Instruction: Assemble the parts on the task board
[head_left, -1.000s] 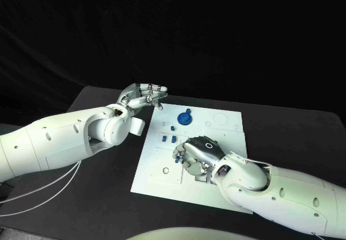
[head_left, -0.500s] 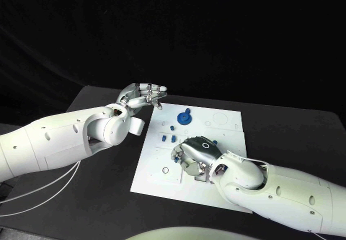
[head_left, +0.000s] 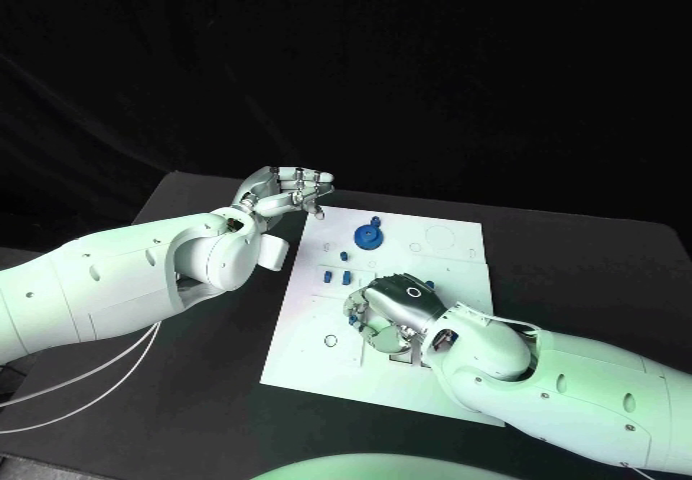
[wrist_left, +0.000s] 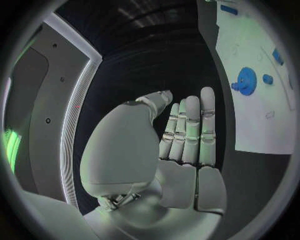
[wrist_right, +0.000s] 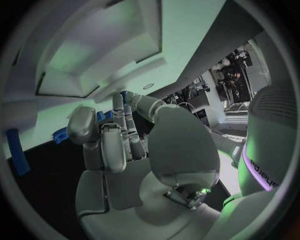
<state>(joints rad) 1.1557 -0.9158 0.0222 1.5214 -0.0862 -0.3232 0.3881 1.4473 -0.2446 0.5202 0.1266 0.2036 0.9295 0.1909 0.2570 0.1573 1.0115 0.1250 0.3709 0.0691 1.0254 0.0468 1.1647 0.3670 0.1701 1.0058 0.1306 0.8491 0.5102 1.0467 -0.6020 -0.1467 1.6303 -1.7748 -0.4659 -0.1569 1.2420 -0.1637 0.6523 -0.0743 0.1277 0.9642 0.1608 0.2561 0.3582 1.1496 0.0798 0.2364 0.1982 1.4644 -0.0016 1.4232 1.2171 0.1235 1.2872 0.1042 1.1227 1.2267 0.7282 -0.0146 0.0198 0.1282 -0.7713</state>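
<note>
The white task board (head_left: 447, 385) lies in the middle of the table. A blue gear (head_left: 371, 237) and a small blue peg (head_left: 378, 220) are near its far edge, and small blue parts (head_left: 338, 275) lie just nearer. My right hand (head_left: 392, 305) is low over the board's middle, fingers curled down to its surface. A blue sliver (wrist_right: 123, 94) shows by the fingertips; I cannot tell whether it is held. My left hand (head_left: 289, 188) hangs above the table beyond the board's far left corner, fingers straight and together (wrist_left: 187, 130), holding nothing. The gear (wrist_left: 245, 80) lies off to its side.
The black table (head_left: 188, 200) runs round the board on all sides. My left forearm (head_left: 130, 275) crosses the table left of the board, with thin white cables (head_left: 101, 385) trailing beneath it. My right forearm (head_left: 577, 390) covers the board's near right corner.
My right hand has shifted very slightly over the board's middle, fingers still curled down. The left hand has stayed where it was.
</note>
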